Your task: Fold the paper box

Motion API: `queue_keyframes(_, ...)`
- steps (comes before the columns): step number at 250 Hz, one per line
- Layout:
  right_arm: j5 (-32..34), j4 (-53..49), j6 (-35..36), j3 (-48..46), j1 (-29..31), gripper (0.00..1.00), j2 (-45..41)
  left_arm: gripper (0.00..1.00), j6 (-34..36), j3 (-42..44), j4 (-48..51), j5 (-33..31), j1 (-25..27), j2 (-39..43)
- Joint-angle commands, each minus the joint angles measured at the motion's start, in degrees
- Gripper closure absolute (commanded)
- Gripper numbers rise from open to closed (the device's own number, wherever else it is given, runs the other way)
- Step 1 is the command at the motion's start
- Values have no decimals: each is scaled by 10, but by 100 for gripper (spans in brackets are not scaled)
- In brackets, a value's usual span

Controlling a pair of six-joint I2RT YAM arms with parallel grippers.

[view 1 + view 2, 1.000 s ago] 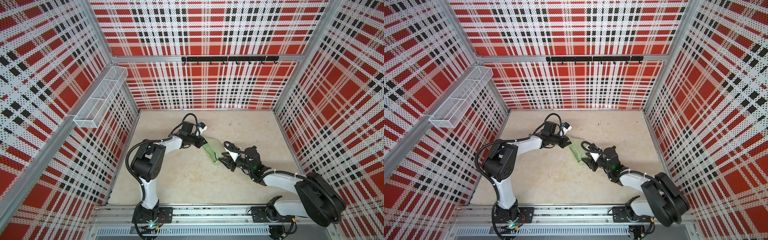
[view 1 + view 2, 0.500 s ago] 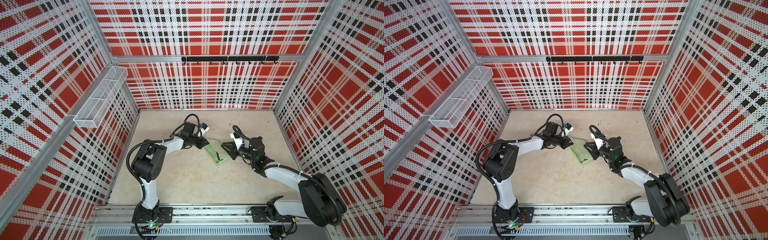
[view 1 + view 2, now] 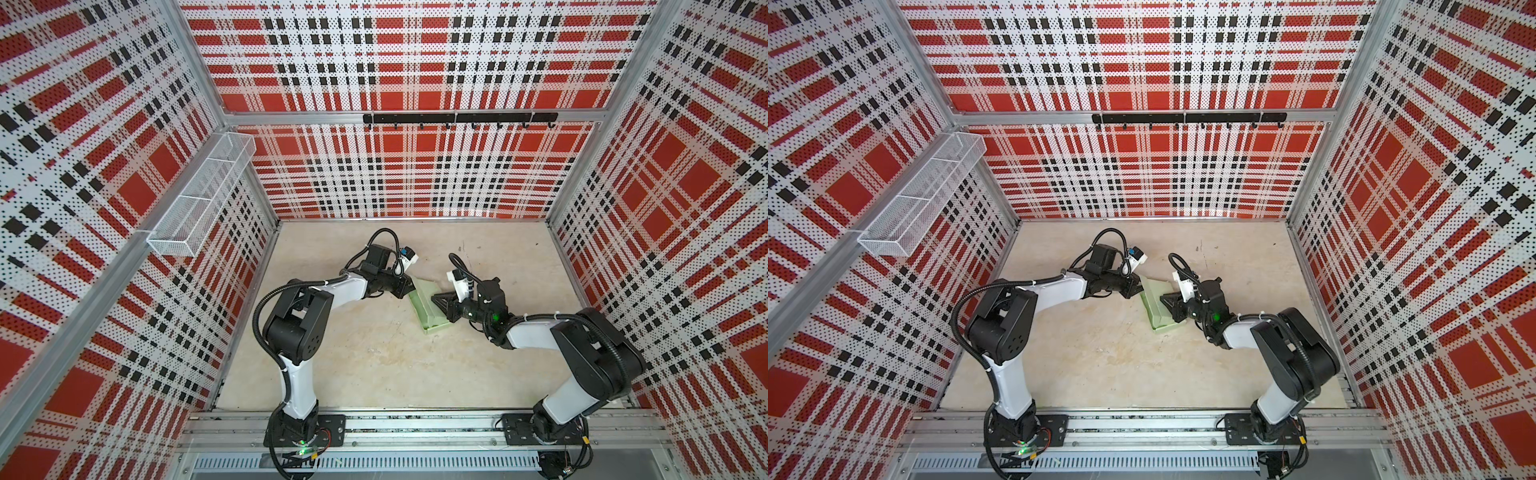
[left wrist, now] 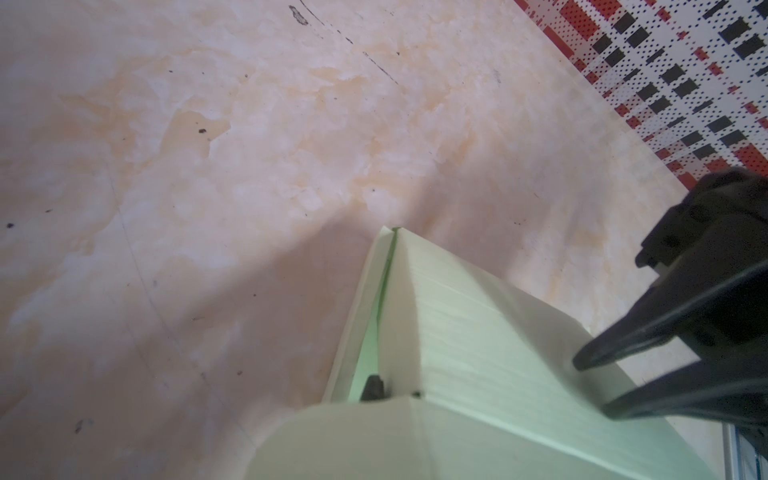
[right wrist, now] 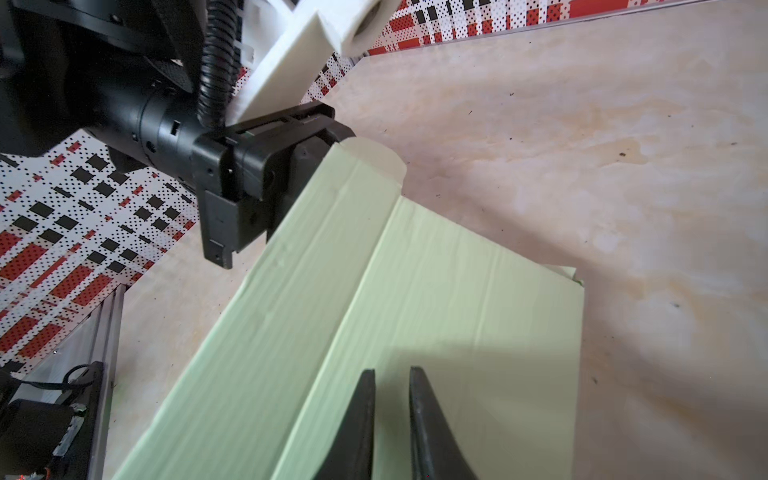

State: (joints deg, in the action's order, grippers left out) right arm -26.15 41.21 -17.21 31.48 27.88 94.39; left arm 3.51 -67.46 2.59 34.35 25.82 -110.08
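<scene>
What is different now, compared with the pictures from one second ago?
The right claw left the near end of the paper box and now lies over its top, jaws narrowed to a small gap, holding nothing. The box seems to lie flatter. The left claw stayed clamped on the box's far corner.

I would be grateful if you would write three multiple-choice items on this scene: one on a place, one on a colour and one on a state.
1. Where is the paper box?
A. On the table
B. In the wire basket
C. On the hook rail

2. What colour is it?
A. Brown
B. White
C. Pale green

3. What does the right tool hold?
A. Nothing
B. A box flap
C. A cable

Answers:
1 A, both top views show it lying on the table.
2 C, its panels are pale green in every view.
3 A, the right wrist view shows the tool over the box with nothing in its grip.
</scene>
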Motion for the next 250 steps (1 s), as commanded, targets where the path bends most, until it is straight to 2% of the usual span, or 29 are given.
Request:
queue_keyframes(1,11,48,-10,-9,10,82,32,87,5,11,8,-8,4,21)
queue_keyframes(104,23,60,-2,-3,16,83,86,68,0,44,2,-54,-3,55)
queue_keyframes(145,37,31,7,7,16,83,85,56,-4,73,-7,-84,-22,94)
queue_keyframes(163,37,26,8,11,15,83,85,47,-5,89,-17,-88,-37,122)
queue_keyframes(210,38,-6,22,26,16,83,81,47,-9,92,-13,-46,-64,170)
queue_keyframes(231,37,-24,28,36,15,83,87,49,-11,86,-10,-30,-50,172)
queue_keyframes(250,35,-30,27,42,15,83,88,51,21,74,11,-36,-17,164)
